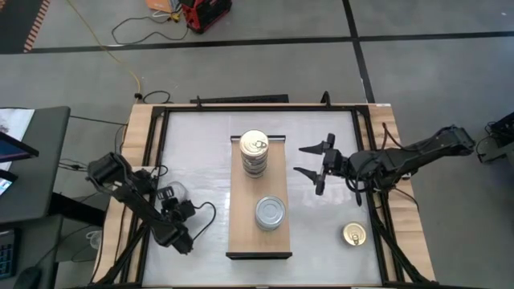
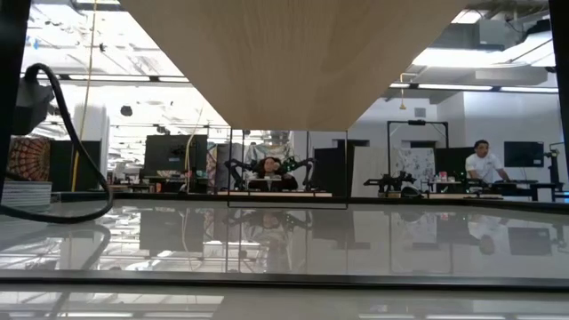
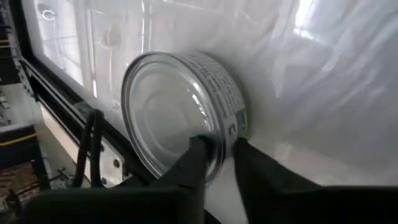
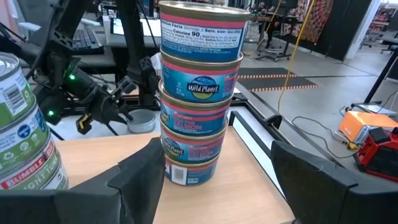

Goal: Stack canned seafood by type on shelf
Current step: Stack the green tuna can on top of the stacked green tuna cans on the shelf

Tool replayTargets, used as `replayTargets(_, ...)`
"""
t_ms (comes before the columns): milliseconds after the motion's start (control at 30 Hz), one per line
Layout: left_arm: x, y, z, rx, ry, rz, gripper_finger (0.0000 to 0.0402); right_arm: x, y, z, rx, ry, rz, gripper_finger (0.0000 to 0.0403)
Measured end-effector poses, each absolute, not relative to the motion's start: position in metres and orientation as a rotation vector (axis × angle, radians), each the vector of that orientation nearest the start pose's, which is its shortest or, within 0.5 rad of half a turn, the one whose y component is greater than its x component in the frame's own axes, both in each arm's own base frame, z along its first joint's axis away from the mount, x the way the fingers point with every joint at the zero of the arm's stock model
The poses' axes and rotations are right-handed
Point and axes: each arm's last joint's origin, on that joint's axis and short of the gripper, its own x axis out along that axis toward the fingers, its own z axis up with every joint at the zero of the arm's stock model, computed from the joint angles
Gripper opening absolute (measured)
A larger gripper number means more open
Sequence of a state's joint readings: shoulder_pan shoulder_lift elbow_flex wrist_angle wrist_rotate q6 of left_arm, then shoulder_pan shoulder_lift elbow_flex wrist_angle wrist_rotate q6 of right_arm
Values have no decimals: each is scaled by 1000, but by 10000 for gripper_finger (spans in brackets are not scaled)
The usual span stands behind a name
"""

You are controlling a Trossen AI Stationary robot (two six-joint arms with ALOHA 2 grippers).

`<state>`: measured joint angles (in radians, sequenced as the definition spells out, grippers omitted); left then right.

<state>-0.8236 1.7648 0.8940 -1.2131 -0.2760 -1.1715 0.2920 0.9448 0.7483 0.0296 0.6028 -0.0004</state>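
Left gripper (image 3: 217, 155) pinches rim of a silver-lidded tin (image 3: 180, 112) at table's left side, fingers closed on its edge, w/ the shelf (image 1: 259, 245) off to its right. Right gripper (image 1: 315, 160), jaws spread and empty, hovers just beside gold-lid stack (image 1: 254, 152) on shelf's far end; silver-lid stack (image 1: 271, 213) sits nearer, lone gold tin (image 1: 354, 234) to the right of it on tabletop.

A robotics lab or workshop is shown. Beyond the table, a wide open hall with benches (image 2: 267, 188), monitors (image 2: 524, 153) and a seated person (image 2: 484, 164) is seen in the low view. A grey floor with taped lines, loose cables (image 1: 136, 32) and a red case (image 1: 205, 14) is seen from above.
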Motion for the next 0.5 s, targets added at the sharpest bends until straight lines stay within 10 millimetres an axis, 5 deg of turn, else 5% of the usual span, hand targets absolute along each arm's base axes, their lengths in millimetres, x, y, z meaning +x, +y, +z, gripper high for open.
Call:
replayTargets(167, 159, -165, 138, 207, 1520, 652, 7, 209, 44, 310, -83, 157, -316, 315)
replayTargets(333, 169, -178, 143, 28, 1413, 530, 0, 214, 41, 307, -86, 169, -337, 315)
replayTargets(500, 169, -176, 143, 42, 1404, 496, 0, 215, 41, 307, -83, 162, -337, 315)
